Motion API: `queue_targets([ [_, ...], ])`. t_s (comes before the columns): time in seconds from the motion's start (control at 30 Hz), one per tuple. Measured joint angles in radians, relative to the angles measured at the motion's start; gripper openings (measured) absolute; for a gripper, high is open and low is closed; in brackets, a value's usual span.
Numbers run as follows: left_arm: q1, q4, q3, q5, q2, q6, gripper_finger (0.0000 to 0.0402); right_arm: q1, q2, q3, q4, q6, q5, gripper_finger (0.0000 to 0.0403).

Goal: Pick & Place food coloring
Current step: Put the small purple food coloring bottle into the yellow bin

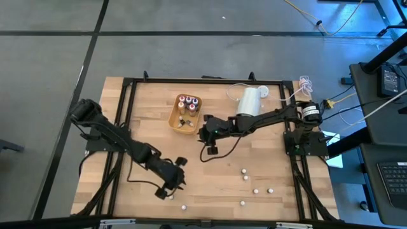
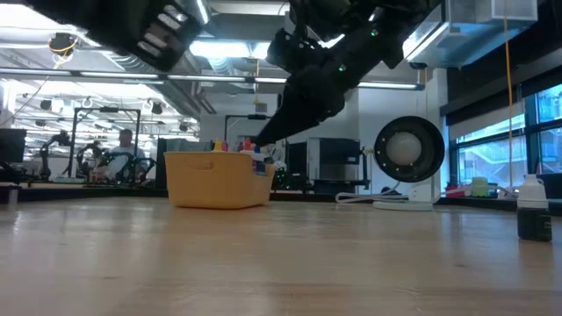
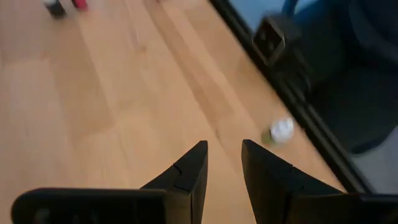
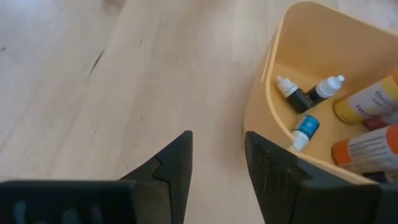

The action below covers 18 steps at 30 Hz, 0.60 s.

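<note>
Item 1, left gripper (image 1: pixel 170 189), near edge of the table (image 1: pixel 210 159): jaws part-open, nothing between them. A loose food coloring bottle (image 3: pixel 281 129) lies just ahead by the table's frame rail. I judge the next pick is here; I would centre the fingers over it and come down straight, since it is small and may roll.

Item 2, scattered bottles (image 1: pixel 245 177): several white-capped ones stand apart across the near right of the table.

Item 3, right gripper (image 1: pixel 210 150): mid-table, just beside the tray, jaws part-open and empty.

Item 4, orange tray (image 4: pixel 261 106), far centre: holds larger upright bottles at its far end and three small droppers (image 4: pixel 306 129) lying at its near end.
</note>
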Motion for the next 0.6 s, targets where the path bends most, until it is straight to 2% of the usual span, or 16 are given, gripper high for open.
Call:
queue_targets([
  [0.13,0.004,0.119,0.000,0.018,0.040,-0.039,0.0094,0.004,0.000,0.000,-0.012,0.036,0.000,0.0149],
  [0.3,0.011,0.142,0.001,0.033,0.044,-0.050,0.0105,0.004,0.000,0.000,-0.016,0.066,0.000,0.0149],
  [0.43,0.010,0.138,0.001,0.026,0.043,-0.054,0.0137,0.004,0.000,0.000,-0.017,0.067,0.000,0.0149],
  [0.6,0.010,0.094,0.001,-0.001,0.043,-0.119,0.0201,0.004,0.001,0.000,-0.039,0.109,-0.002,0.0149],
])
